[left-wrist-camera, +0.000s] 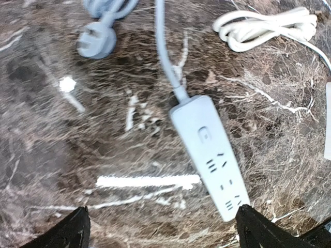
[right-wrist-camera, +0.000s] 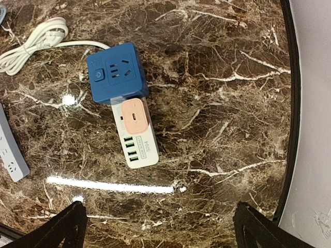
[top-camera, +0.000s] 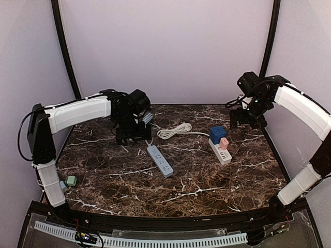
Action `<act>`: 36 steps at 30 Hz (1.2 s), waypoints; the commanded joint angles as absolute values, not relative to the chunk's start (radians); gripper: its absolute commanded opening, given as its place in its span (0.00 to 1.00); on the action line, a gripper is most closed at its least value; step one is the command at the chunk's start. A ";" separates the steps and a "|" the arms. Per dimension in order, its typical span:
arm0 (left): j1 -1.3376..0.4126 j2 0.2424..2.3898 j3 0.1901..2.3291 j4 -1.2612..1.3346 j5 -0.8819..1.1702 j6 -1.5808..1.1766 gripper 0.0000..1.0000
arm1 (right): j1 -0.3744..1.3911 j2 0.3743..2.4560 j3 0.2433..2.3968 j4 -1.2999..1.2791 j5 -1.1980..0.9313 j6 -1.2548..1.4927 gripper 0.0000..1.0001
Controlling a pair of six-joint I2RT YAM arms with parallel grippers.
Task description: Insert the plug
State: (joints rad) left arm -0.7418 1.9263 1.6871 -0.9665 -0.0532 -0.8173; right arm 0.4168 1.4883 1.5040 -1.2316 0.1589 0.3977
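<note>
Two arms reach in over a dark marble table [top-camera: 207, 196] in the overhead view. The left gripper [top-camera: 130, 135] points down left of the table's centre, just beyond the cabled end of a grey power strip [top-camera: 160, 160] that lies at a slant near the middle. The right gripper [top-camera: 247, 120] hangs at the far right, near a white power strip [top-camera: 222, 154] that carries a blue cube adapter [top-camera: 217, 134] and a pink adapter [top-camera: 224, 143]. A coiled white cord [top-camera: 174, 130] lies between the two arms, and a small green object [top-camera: 71, 181] sits at the table's left edge.

From the left wrist, the gripper's two black fingers [left-wrist-camera: 72, 231] are spread wide at the bottom corners, high over the marble. The grey power strip runs at a slant between them, its cable [left-wrist-camera: 164, 51] leading away from its far end. The grey plug [left-wrist-camera: 96, 42] lies loose on the marble at upper left, well apart from the strip's sockets.

From the right wrist, that gripper's fingers [right-wrist-camera: 67, 227] are likewise spread wide above the table. The blue cube and the pink adapter sit side by side on the white strip, touching; green ports show at the strip's near end.
</note>
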 commanded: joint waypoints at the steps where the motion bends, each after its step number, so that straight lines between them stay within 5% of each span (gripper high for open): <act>1: -0.742 1.714 1.514 -1.103 -0.199 -0.914 0.99 | 0.411 1.503 1.544 -1.161 0.132 0.369 0.99; 20: -0.644 0.957 0.914 -1.440 -0.183 -1.567 0.89 | 0.419 1.441 1.375 -1.003 -0.184 0.400 0.99; 36: -0.163 0.962 0.749 -1.272 -0.038 -1.449 0.85 | 0.425 1.428 1.348 -0.969 -0.115 0.413 0.99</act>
State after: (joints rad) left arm -0.2752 0.9150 0.7906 -1.3502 -0.0967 -1.5185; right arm 0.4191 1.4609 1.3487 -0.9939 -0.1627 0.4026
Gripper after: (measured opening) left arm 0.860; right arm 0.986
